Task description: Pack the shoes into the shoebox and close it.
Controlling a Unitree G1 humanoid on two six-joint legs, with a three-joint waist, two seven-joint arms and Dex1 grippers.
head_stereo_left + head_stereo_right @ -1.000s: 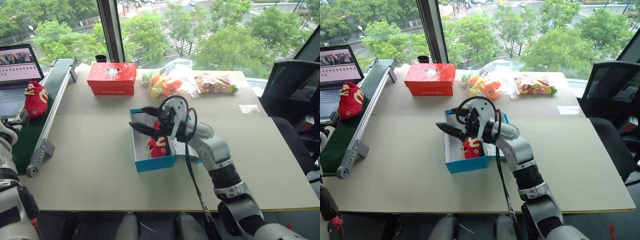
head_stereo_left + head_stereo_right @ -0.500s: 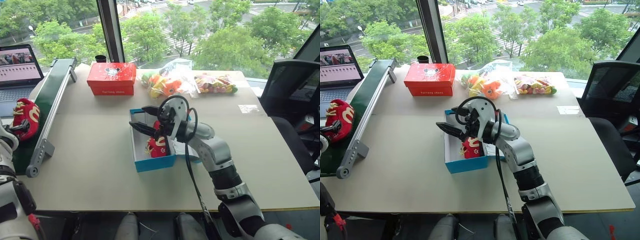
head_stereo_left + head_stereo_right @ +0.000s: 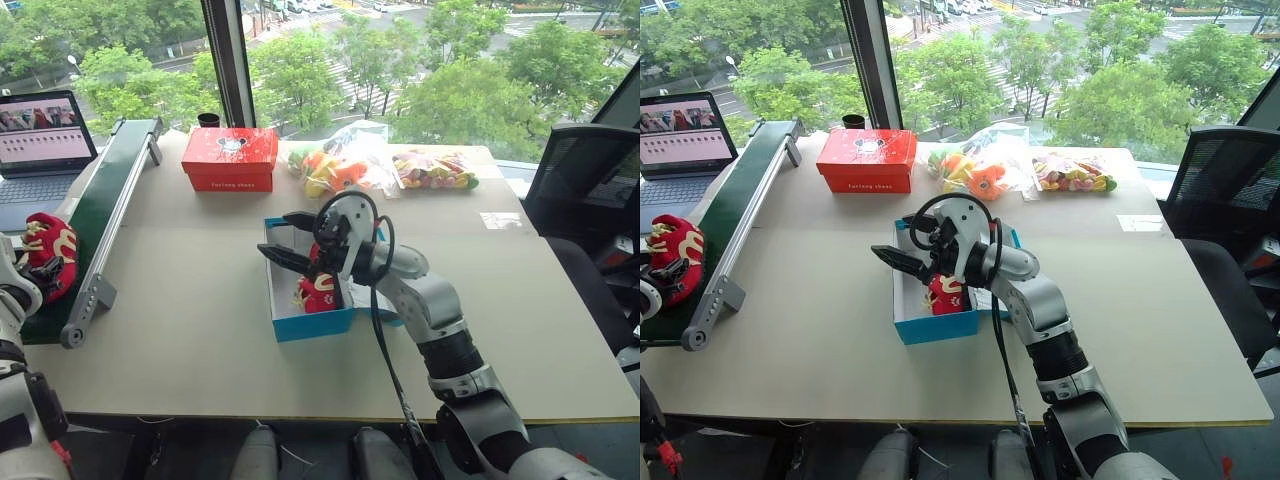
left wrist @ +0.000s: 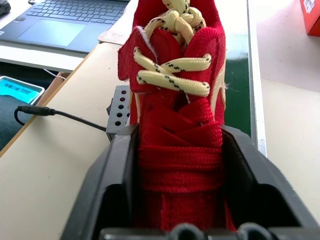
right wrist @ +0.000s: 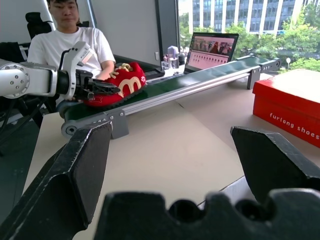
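One shoe packed: a red shoe (image 3: 318, 291) lies inside the shoebox (image 3: 305, 324), toward the near end, at the table's centre.
Shoebox: blue, white inside, open on the table (image 3: 200, 340); its lid is mostly hidden behind the right arm, so I cannot tell how it lies.
Right gripper (image 3: 285, 240): hangs over the box with its two black fingers spread wide and nothing between them; the right wrist view looks out through that empty gap.
Second shoe (image 3: 50, 252): out at about nine o'clock from the box, at the near end of the green conveyor (image 3: 105, 195), well apart from the box.
Left gripper (image 3: 662, 272): closed on that second shoe; in the left wrist view the red upper and cream laces sit squeezed between the fingers (image 4: 107, 180).
Whether the shoe is lifted: cannot tell; it looks to be touching the belt.
Farther back: a red box (image 3: 230, 158) at eleven o'clock from the shoebox, two clear toy bags (image 3: 345, 160) at about one o'clock, a laptop (image 3: 40, 140) beyond the conveyor.
Person: seated past the conveyor, seen in the right wrist view.
Done, as I judge it: half the packing.
Left: carry the second shoe across to the box, set it beside the first, then fold the lid shut.
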